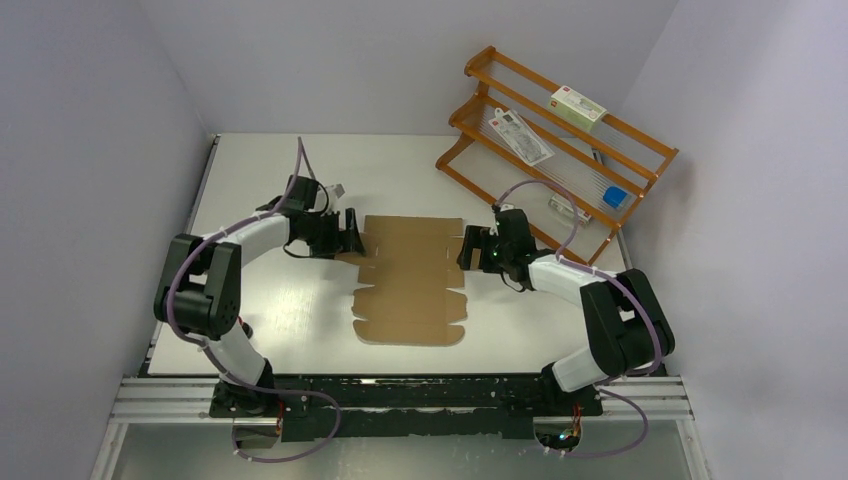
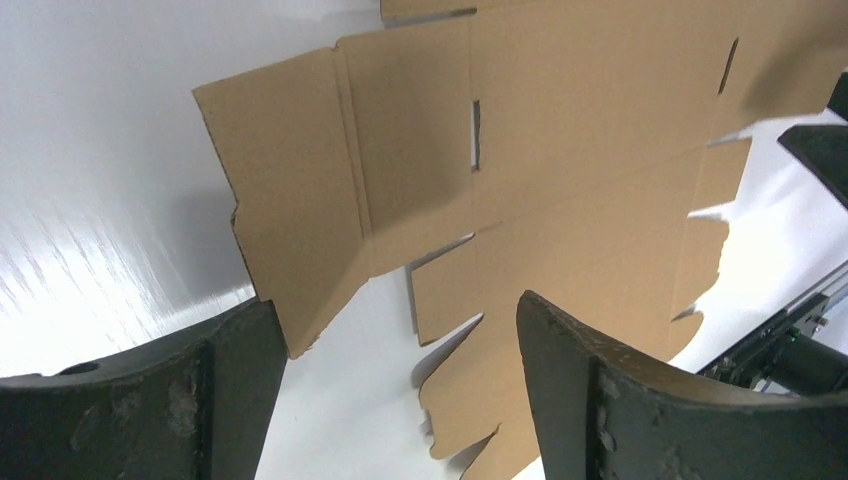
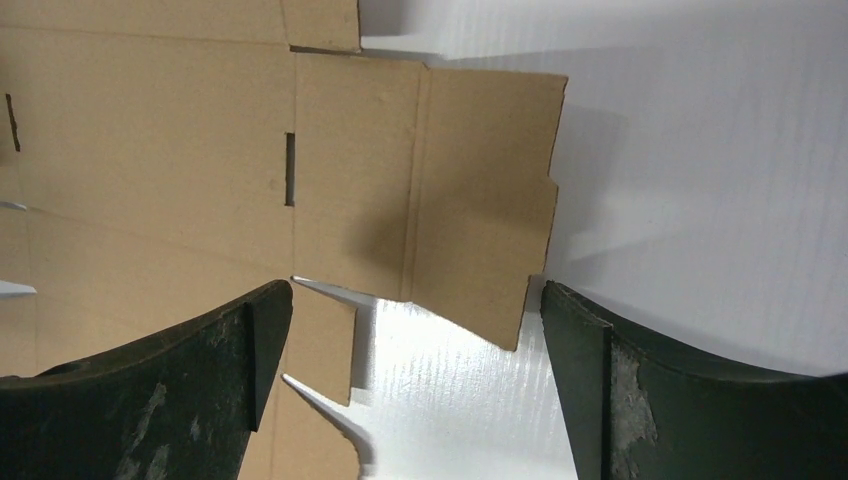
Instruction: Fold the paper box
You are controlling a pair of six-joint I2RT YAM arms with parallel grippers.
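Top external view: paper box lies flat and unfolded on the table, between both arms
Left gripper: jaws wide, at the sheet's left side flap
Right gripper: jaws wide, at its right side flap

The left arm and right arm curl inward toward mid-frame, with the left gripper and right gripper facing each other, jaws spread wide.
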